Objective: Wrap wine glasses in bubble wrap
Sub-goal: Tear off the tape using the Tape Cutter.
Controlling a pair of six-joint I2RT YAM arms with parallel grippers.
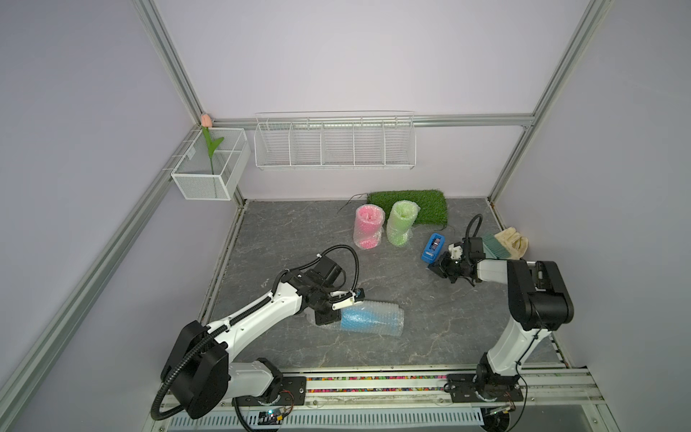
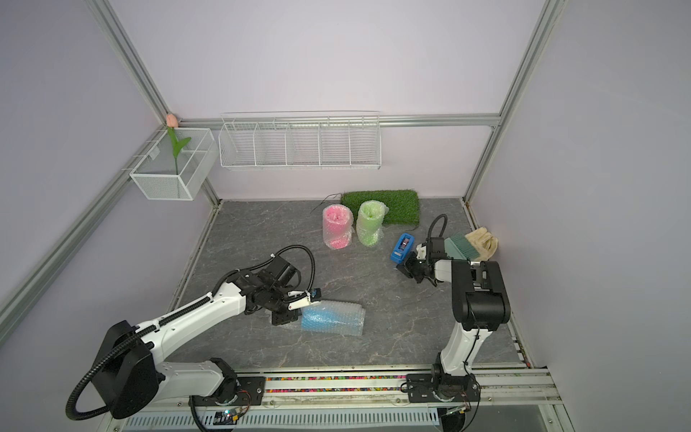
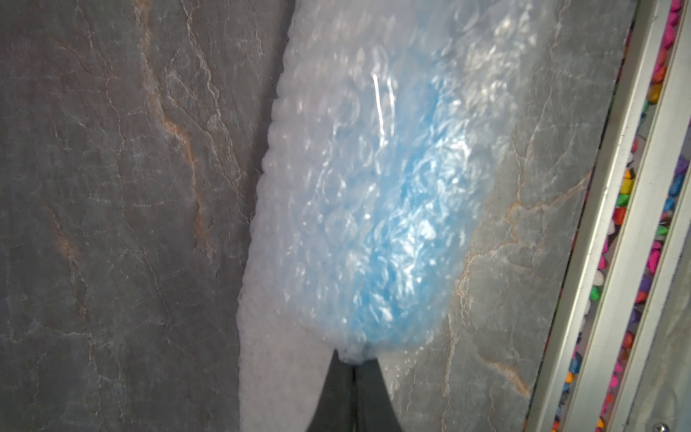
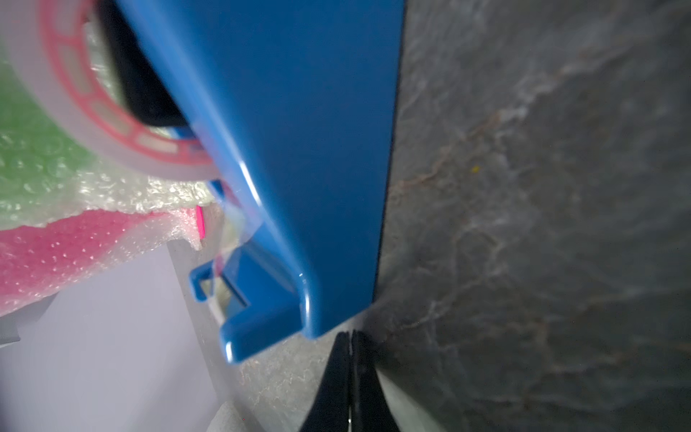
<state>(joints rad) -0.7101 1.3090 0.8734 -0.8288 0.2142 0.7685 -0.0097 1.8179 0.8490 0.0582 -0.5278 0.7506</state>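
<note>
The left gripper [image 3: 353, 364] had its jaws pinched together on a gathered end of the bubble wrap [image 3: 318, 179], at the bowl end of the blue goblet [image 3: 404, 224]. That goblet lay on its side inside the clear roll on the grey marbled table [image 1: 299, 239], well apart from the green grass mat [image 1: 430, 204], on the robot's side of it and toward the left arm.

The right gripper [image 4: 349, 334] had its jaws pressed flat together, with nothing visible between them, the tips just beside the low corner of the blue tape dispenser [image 4: 299, 149]. A tape roll [image 4: 112, 123] with a pink core sat in the dispenser. In both top views the dispenser stood near the mat's front edge, toward its right end.

The pink goblet [image 1: 368, 226], wrapped, stood upright just beside the mat's left front corner. The lime green goblet [image 1: 401, 222], also wrapped, stood upright at the mat's front edge, next to the pink one. Whether it touched the mat I could not tell.
</note>
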